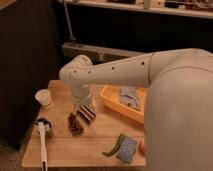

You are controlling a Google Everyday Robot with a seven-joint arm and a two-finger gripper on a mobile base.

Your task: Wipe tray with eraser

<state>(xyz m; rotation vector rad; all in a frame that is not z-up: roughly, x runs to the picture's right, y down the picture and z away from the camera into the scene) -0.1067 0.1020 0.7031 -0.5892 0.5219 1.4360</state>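
In my one camera view the gripper (pixel 83 108) hangs from the wrist well above the desk (pixel 65 146), fingers apart and clamped on nothing. The eraser (pixel 88 114) lies on the wood right beneath the fingers, barely to their tray side. It seems skewed across the desk edge, though I cannot tell its long axis for sure. The tray (pixel 118 108) sits beyond the eraser, away from the fingers, with a grey-blue cloth (pixel 129 96) inside. I judge the next move is a straight drop before closing.
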